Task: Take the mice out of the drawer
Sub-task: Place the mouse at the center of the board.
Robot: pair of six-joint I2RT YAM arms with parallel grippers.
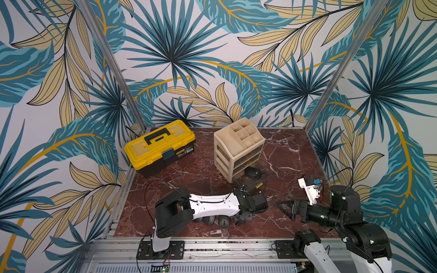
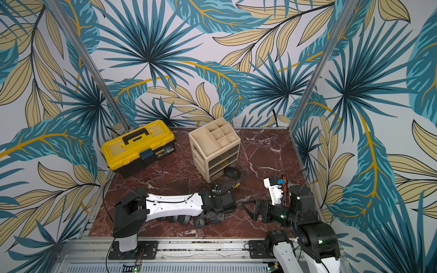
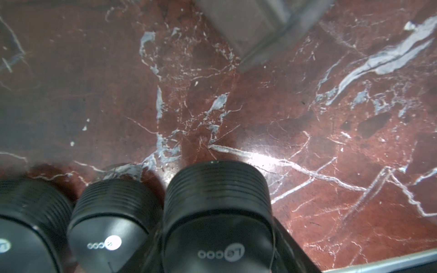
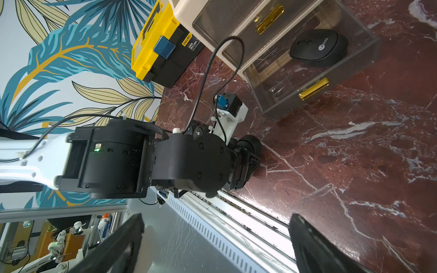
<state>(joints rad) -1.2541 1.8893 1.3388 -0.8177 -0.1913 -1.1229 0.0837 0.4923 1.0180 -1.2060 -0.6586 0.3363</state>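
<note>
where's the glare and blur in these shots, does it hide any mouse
Left wrist view: a white glare patch on the marble tabletop, the drawer corner blurred, the three near mice soft but readable. Right wrist view: the front rail blown out, the mouse in the drawer sharp. In both top views: even light, no glare.

In both top views the widest free room is found on the bare table [image 1: 295,151] at the right of centre, between the drawer cabinet [image 1: 238,151] and the right wall [image 1: 369,146]. A narrower passage is left between this cabinet and the toolbox [image 1: 159,146]. From the lower centre the pulled-out drawer [image 1: 257,185] is barred by the left arm [image 1: 212,203], which is stretched across above the row of mice [image 1: 223,222]; from the lower right the way is barred by the right arm.
</note>
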